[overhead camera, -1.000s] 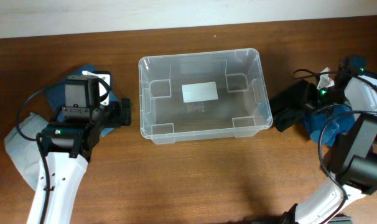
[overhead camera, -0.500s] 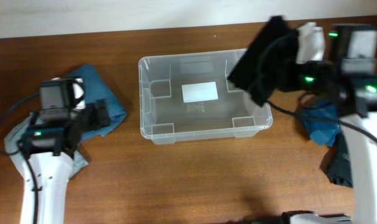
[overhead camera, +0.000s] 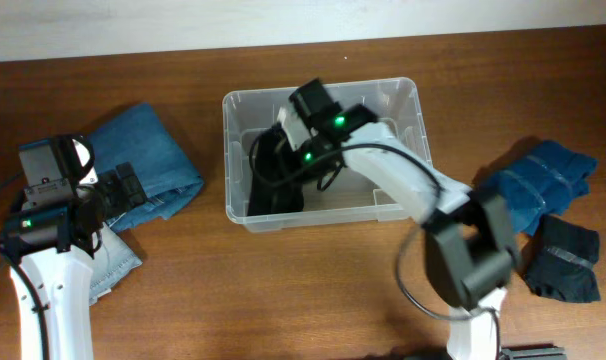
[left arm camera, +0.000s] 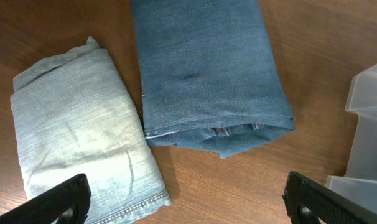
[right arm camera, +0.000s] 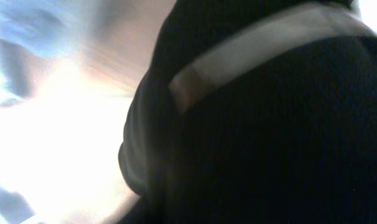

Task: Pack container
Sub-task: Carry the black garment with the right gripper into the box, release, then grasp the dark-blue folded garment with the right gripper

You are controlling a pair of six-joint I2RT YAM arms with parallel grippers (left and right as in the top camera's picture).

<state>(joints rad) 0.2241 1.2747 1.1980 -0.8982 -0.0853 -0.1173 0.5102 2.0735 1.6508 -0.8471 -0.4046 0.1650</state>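
The clear container [overhead camera: 403, 100] stands mid-table; its corner shows in the left wrist view [left arm camera: 370, 118]. My right gripper [overhead camera: 289, 150] is down inside its left half, shut on a black garment [overhead camera: 273, 190] that hangs onto the bin floor. The right wrist view is filled by this blurred black cloth [right arm camera: 269, 137], which has a pale band, and my fingers are hidden there. My left gripper [overhead camera: 123, 188] [left arm camera: 195, 200] is open and empty, well above the table by the folded blue jeans [overhead camera: 148, 155] [left arm camera: 204, 68].
A folded light denim piece [left arm camera: 76, 143] [overhead camera: 113, 262] lies left of the jeans. A folded blue garment [overhead camera: 538, 180] and a dark one [overhead camera: 563, 258] lie right of the container. The bin's white label is hidden.
My right arm swung left from the table's right side, carrying the black garment over the rim and down into the container. My left arm drew back left, uncovering the blue jeans.
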